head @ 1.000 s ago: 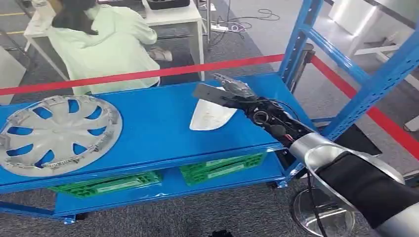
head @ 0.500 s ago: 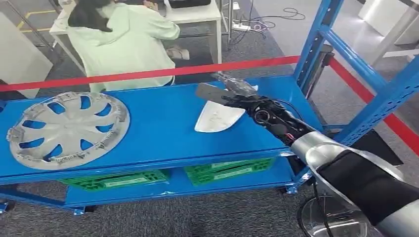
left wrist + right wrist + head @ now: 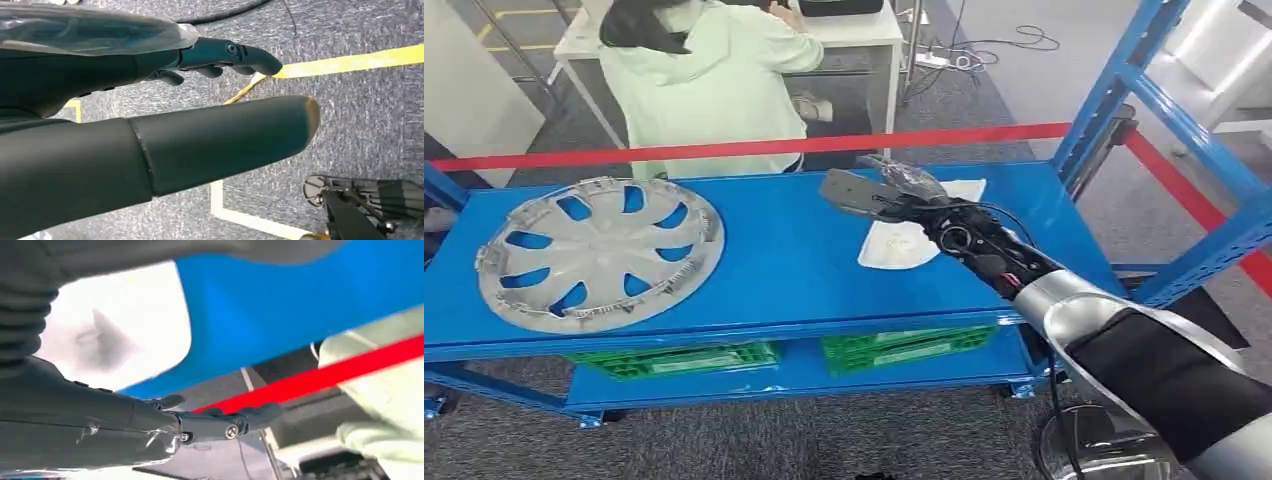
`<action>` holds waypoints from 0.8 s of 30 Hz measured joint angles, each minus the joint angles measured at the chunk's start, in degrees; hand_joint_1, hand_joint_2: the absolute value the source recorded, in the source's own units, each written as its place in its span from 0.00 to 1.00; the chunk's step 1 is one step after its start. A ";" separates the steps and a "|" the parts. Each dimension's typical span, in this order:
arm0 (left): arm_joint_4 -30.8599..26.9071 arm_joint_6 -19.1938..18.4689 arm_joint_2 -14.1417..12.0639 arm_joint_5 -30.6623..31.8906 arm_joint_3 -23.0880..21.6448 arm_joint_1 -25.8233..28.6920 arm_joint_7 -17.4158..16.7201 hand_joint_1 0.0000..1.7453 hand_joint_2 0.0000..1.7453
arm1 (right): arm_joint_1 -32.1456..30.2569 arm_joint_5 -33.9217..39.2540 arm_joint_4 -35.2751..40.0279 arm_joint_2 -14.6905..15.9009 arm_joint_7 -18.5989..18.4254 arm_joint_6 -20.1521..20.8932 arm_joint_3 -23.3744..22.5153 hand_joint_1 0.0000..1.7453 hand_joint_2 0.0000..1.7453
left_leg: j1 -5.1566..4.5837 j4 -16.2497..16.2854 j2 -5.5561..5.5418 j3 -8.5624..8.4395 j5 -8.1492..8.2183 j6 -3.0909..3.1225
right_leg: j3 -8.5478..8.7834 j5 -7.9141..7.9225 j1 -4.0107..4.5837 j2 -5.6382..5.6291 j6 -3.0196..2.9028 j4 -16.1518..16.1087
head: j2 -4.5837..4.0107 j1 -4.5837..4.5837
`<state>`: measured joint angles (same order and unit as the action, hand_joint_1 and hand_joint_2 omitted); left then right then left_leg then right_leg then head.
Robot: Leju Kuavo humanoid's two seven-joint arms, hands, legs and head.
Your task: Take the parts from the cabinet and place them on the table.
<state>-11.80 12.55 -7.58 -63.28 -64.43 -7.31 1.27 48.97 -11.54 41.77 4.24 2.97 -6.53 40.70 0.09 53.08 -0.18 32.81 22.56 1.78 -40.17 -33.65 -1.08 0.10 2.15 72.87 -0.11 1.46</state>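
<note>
Cabinet shelf (image 3: 774, 270) carries both parts. Hubcap (image 3: 599, 250) lies flat, well off to the right hand's (image 3: 894, 192) left: probably light, stiff plastic, brittle spokes; take it by the rim. White cover (image 3: 902, 245) sits directly under the hand, thin, looks slick; grip an edge. Right hand open above it, holding nothing. Left hand (image 3: 150, 100) hangs over floor, fingers extended, empty. Red tape (image 3: 754, 148) and a seated person (image 3: 714, 80) beyond the hand; blue upright (image 3: 1114, 90) to its right.
</note>
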 joint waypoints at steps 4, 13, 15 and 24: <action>0.00 0.00 0.09 -0.09 -0.02 0.16 -0.02 0.00 0.00 | -0.28 0.46 -0.41 0.31 -0.55 0.48 -0.04 0.00 1.00 | 0.10 0.63 -0.93 -0.39 0.57 -0.24 | 3.19 6.69 -0.07 0.03 -0.07 -7.99 | 0.00 0.92; 0.00 0.00 0.15 -0.37 -0.04 0.13 -0.13 0.00 0.00 | 0.31 2.49 -0.26 0.42 -3.43 2.40 -0.22 0.00 1.00 | 0.16 8.17 -0.38 2.80 5.29 -2.90 | 7.11 9.32 -0.22 -0.11 -2.23 -16.72 | 0.00 -0.39; 0.00 0.00 0.09 -0.35 -0.04 0.21 -0.13 0.00 0.00 | 0.11 2.51 0.42 0.42 -4.85 2.97 -0.13 0.00 1.00 | 0.46 17.93 -0.30 7.61 9.13 -3.44 | 7.10 9.26 -0.21 -0.12 -2.35 -16.71 | 0.00 -0.68; 0.00 0.00 -0.09 -0.09 -0.13 -0.02 -0.04 0.00 0.00 | -0.09 2.51 2.65 0.90 -5.97 3.36 -0.20 0.00 1.00 | -0.43 1.35 0.04 0.69 0.64 -1.40 | 7.76 8.77 -0.20 -0.17 -0.98 -17.05 | 0.00 -0.90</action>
<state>-11.80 12.55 -7.67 -63.36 -64.57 -7.33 1.22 48.87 -9.03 44.41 5.14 -2.99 -3.17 40.50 -0.34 54.43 -0.14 33.50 23.20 0.38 -32.41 -24.88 -1.28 -0.07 1.17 55.82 -0.11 0.57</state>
